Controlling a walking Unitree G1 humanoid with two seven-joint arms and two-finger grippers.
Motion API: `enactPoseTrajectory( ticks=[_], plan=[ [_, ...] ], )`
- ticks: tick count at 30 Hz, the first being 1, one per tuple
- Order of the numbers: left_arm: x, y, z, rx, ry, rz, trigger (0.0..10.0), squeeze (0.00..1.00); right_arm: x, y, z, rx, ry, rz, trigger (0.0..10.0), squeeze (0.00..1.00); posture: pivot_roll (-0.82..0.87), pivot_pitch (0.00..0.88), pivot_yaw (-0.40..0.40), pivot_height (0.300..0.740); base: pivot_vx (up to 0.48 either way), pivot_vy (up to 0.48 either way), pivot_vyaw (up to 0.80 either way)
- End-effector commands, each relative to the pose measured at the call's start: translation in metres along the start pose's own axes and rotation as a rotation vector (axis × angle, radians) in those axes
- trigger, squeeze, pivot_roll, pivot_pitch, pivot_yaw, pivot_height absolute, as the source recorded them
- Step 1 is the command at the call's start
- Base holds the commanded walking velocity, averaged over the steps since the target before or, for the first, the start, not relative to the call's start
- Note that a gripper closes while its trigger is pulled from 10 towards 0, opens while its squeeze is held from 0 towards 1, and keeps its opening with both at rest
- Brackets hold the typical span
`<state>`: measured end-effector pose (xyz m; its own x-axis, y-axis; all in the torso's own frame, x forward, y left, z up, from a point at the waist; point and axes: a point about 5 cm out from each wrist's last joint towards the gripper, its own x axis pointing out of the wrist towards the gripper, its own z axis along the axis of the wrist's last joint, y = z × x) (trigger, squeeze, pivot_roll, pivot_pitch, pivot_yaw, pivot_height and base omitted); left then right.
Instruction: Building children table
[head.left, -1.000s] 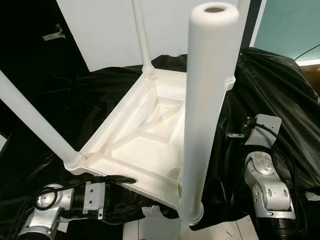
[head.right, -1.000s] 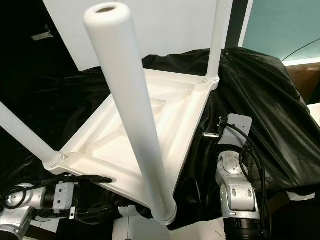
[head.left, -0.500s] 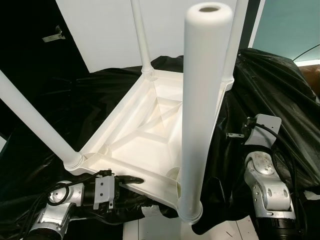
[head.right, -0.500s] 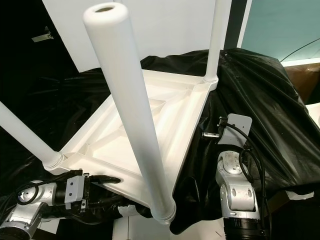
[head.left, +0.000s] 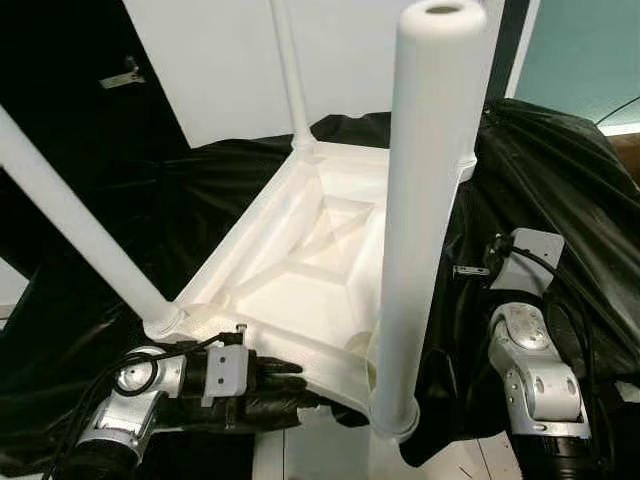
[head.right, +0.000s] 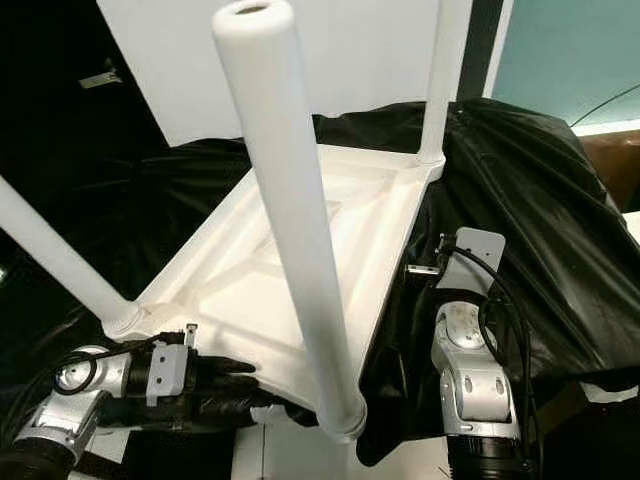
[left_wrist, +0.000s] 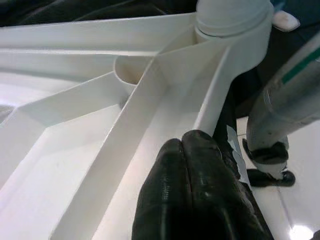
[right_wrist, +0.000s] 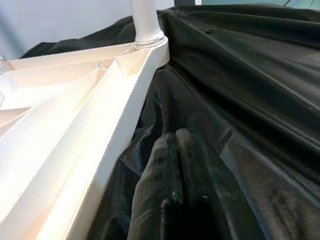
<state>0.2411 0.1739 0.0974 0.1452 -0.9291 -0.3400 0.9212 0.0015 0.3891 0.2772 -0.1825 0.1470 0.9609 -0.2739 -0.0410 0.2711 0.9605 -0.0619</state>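
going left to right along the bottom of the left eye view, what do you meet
left gripper → nearest table leg → right arm

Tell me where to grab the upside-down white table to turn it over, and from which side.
Grip the table by its outer rim rather than a leg: it lies upside down on the black cloth, so the thin side walls stand exposed. Come from the near edge, where the left gripper, fingers shut, already sits at the rim beside the near leg. The round legs would probably slip.
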Motion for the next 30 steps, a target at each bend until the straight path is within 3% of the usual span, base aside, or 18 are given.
enactPoseTrajectory(
  ticks=[1,12,25,26,30],
  plan=[
    [-0.002,0.007,-0.007,-0.028,0.041,0.161,0.0,0.00,0.001,0.002,0.000,0.006,0.001,-0.001,10.0,0.00,0.03,0.000,0.085,0.740,0.000,0.000,0.00],
    [0.010,0.022,-0.008,-0.032,0.092,0.317,0.0,0.00,0.003,0.003,0.002,0.008,-0.003,0.004,10.0,0.00,0.03,0.000,0.083,0.740,0.000,0.000,0.00],
    [0.010,0.042,-0.002,-0.025,0.054,0.567,0.0,0.00,0.002,0.003,0.000,0.009,0.002,0.002,10.0,0.00,0.03,0.000,0.083,0.740,0.000,0.000,0.00],
    [0.012,0.040,-0.003,-0.033,0.059,0.562,10.0,0.00,0.002,0.004,0.000,0.009,0.003,0.004,10.0,0.00,0.03,0.000,0.082,0.740,0.000,0.000,0.00],
    [0.012,0.032,-0.004,-0.036,0.037,0.537,10.0,0.00,0.002,0.005,0.000,0.007,0.003,0.010,10.0,0.00,0.03,0.000,0.082,0.740,0.000,0.000,0.00]
  ],
)
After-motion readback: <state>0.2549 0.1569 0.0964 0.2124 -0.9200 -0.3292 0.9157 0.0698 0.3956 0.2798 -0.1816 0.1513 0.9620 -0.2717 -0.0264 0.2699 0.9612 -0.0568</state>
